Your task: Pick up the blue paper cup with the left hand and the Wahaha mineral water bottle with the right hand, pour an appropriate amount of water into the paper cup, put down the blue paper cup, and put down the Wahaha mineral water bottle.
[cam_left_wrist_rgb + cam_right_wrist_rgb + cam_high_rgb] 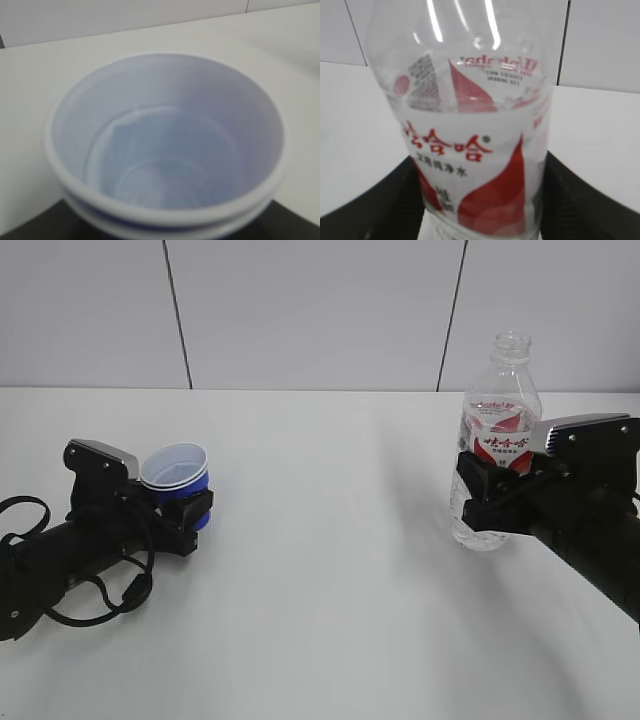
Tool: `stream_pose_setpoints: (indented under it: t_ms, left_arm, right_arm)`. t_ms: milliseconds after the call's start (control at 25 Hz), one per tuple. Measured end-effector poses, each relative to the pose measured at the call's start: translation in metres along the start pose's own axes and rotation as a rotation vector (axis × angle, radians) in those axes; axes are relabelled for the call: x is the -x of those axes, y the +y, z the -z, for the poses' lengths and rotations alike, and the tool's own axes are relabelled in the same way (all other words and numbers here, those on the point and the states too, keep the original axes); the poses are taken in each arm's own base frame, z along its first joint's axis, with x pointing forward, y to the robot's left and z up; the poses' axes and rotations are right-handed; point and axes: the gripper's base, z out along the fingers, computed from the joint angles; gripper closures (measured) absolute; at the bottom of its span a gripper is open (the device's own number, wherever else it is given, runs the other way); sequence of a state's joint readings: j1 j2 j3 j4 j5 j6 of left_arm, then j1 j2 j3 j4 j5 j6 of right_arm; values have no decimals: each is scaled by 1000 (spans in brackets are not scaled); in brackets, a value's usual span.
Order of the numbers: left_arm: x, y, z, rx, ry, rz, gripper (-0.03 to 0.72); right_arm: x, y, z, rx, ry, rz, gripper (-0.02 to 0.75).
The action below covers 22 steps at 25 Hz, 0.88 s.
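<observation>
The blue paper cup (177,476) with its doubled white rim stands upright at the left, held in my left gripper (190,508), which is shut on its lower body. In the left wrist view the cup (165,150) fills the frame and its white inside looks dry. The Wahaha mineral water bottle (498,430) stands upright at the right, uncapped, with my right gripper (490,490) shut around its labelled middle. In the right wrist view the bottle (470,145) sits between my two black fingers (380,200). Whether cup or bottle rests on the table I cannot tell.
The white table (330,570) stretches between the two arms. A grey panelled wall (320,310) runs behind its far edge. Black cables (100,590) loop beside the left arm.
</observation>
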<state>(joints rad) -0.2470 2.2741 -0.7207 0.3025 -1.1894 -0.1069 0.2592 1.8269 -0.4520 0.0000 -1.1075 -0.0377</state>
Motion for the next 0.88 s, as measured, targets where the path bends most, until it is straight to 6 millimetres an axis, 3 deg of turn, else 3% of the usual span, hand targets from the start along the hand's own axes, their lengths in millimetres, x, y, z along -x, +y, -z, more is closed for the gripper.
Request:
stream_pose_setpoints:
  t_ms: [880]
  left_arm:
    - [-6,6,-14,20,-46,7,266]
  right_arm:
    - [0,1,0,14,-1,7,287]
